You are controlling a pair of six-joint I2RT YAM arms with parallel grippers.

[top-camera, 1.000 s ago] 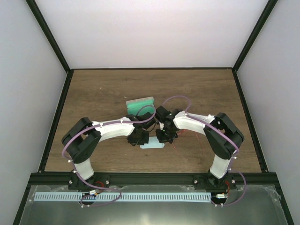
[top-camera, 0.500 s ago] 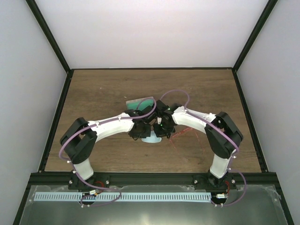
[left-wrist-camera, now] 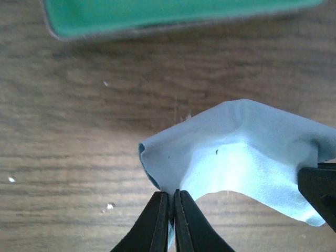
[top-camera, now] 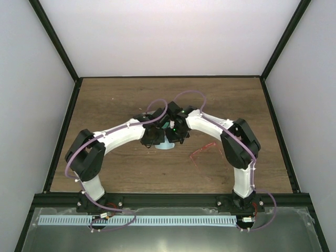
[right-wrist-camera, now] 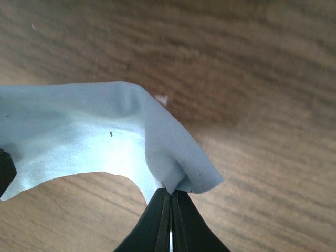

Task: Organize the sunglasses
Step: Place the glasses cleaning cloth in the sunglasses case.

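The red thin-framed sunglasses (top-camera: 202, 150) lie on the wooden table right of centre, apart from both grippers. My left gripper (top-camera: 156, 140) (left-wrist-camera: 171, 197) is shut on one edge of the light-blue cloth (left-wrist-camera: 241, 157). My right gripper (top-camera: 176, 137) (right-wrist-camera: 170, 195) is shut on the cloth's other edge (right-wrist-camera: 105, 142). The cloth (top-camera: 165, 145) hangs stretched between them above the table. The grey case with green lining (left-wrist-camera: 173, 13) lies just beyond the cloth; in the top view the arms hide most of it.
Black frame rails (top-camera: 157, 199) run along the table's near edge and sides. White walls enclose the back and sides. Purple cables loop over both wrists.
Both grippers have moved away from the near edge toward the case, carrying the cloth with them. The sunglasses, partly hidden before, now lie uncovered to the right.
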